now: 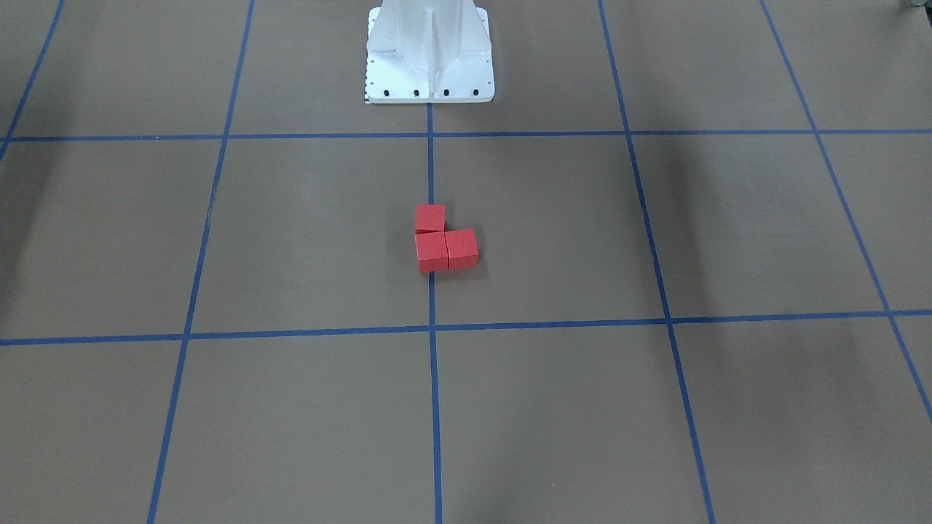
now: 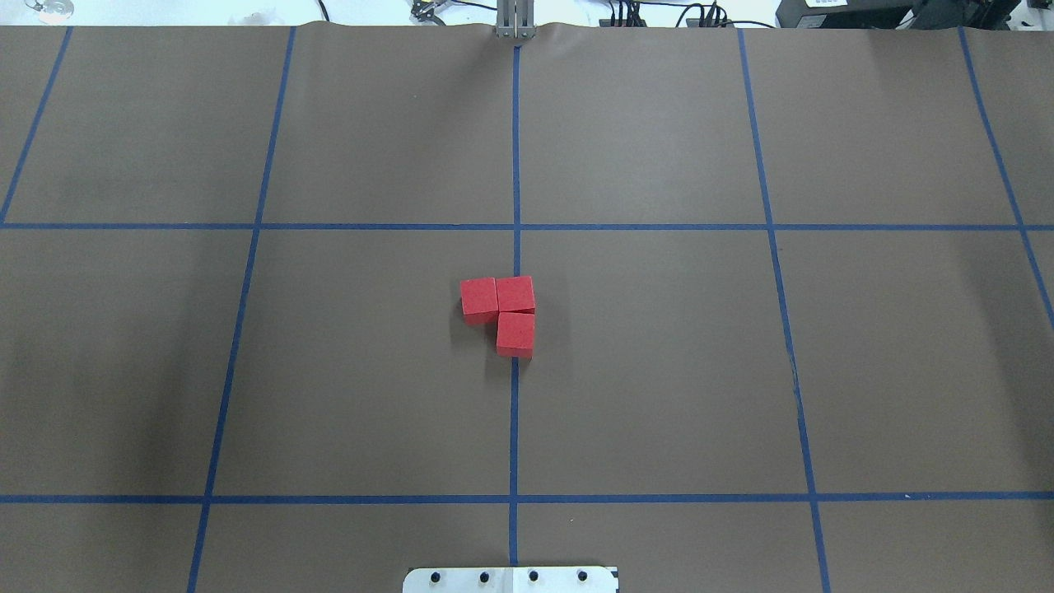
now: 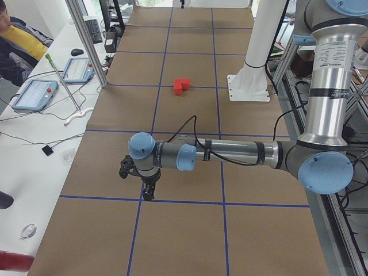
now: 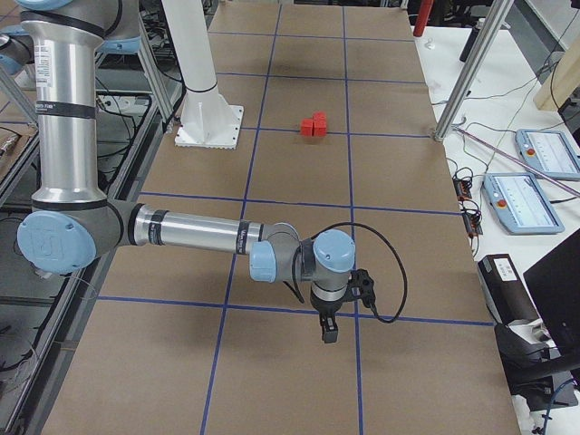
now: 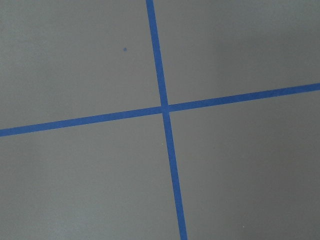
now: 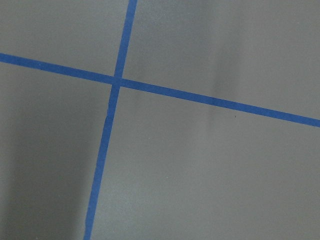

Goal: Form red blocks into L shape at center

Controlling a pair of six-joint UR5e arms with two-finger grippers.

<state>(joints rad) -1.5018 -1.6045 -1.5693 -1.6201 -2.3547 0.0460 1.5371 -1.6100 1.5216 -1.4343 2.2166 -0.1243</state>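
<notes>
Three small matte red blocks [image 2: 502, 311] sit pressed together at the center [image 2: 576, 362] of the flat brown table, face to face with no gap I can make out. Two lie side by side. The third butts against one of that pair on the robot's side, so they make a plain L. The corner block and the one nearer the robot straddle the thin blue tape line [image 2: 514, 412] that runs out from the white metal robot base [image 1: 429, 65]. The remaining block lies just to the robot's left of the line. To my eye the shape is made and the job looks finished.

Both arms are well apart from the blocks, which I take for parking: the L is left unshadowed and safe from a knock. The left tool [image 3: 148, 192] hangs pointing down over a tape crossing toward its end of the table, and the right tool [image 4: 326, 331] does likewise at the other end. I cannot tell how far either is open, and I see nothing in them. The wrist cameras show only bare surface and tape. No box or tray holds the blocks; they rest straight on the table.
</notes>
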